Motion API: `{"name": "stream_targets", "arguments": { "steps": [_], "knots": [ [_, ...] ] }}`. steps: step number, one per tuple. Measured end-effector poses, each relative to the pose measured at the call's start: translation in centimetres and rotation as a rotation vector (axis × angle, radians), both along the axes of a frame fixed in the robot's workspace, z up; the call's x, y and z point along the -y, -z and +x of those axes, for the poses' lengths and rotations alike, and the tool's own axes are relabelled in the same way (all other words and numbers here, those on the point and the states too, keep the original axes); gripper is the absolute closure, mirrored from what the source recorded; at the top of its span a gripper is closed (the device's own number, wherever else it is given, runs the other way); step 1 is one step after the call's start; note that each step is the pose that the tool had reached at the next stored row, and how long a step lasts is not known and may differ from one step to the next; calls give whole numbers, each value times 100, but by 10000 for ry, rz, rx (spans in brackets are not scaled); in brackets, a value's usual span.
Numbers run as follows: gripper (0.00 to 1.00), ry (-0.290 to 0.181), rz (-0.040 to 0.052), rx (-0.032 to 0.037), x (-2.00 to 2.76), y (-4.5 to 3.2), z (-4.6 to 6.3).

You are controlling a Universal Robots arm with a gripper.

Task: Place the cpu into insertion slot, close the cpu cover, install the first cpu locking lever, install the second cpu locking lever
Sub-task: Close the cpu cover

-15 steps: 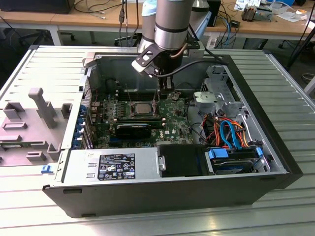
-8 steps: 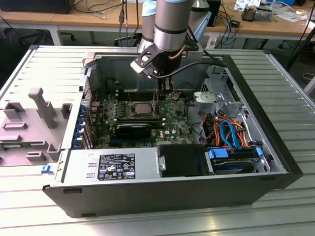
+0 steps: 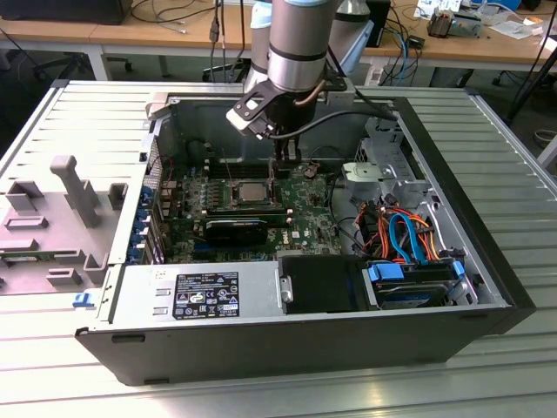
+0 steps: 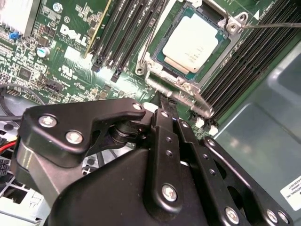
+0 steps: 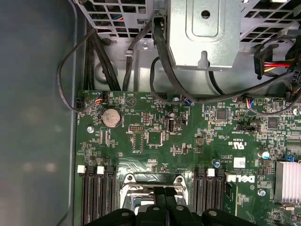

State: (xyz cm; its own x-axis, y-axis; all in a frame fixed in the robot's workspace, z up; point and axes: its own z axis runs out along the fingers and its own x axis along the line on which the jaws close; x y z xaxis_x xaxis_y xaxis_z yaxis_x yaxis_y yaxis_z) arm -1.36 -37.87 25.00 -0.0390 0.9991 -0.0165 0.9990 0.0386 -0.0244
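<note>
While the arm reaches down into the open computer case [image 3: 287, 348] that lies on the slatted metal counter [image 3: 487, 383], the hand [image 3: 280, 177] hangs low over the green circuit board [image 3: 305, 231], just beside the socket. In both wrist views the two black fingers [image 4: 165, 123] are drawn together with no gap between their tips. Nothing is pinched between them. The hand [image 4: 164, 100] ends right at the silvery edge of the insertion slot [image 4: 234, 23], and the first wrist view puts the hand [image 5: 165, 192] against that same metal rim, between two banks of long black memory slots [image 5: 96, 197]. The cpu [image 4: 193, 42] already sits inside the slot, flat, with its dull silver top facing up. In the exterior view the cpu [image 3: 248, 193] shows as a pale square on the board, towards that view's left of the fingers. The cpu cover [image 4: 165, 81] stands open as a thin metal frame at the socket's edge by the fingers, and the chip lies uncovered. A thin metal lever [image 4: 275, 24] runs from one corner of the socket out over the neighbouring memory slots. Elsewhere on the board are a round coin cell [image 5: 112, 117] and a finned heat sink [image 5: 287, 181]. The case also holds a grey power supply [image 3: 200, 296] and blue drive carriers [image 3: 409, 279]. A grey plastic piece [image 3: 61, 209] rests on the counter at the exterior view's left.
</note>
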Motion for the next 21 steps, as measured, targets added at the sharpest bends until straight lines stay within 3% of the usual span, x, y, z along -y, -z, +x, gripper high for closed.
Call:
{"name": "stream_targets", "arguments": {
  "steps": [10, 16, 19, 21],
  "knots": [
    [89, 0, 1, 0, 11, 62, -161],
    [89, 0, 1, 0, 15, 155, -253],
    [89, 0, 2, 0, 15, 230, -364],
    [89, 1, 0, 0, 7, 293, -504]
  ]
}}
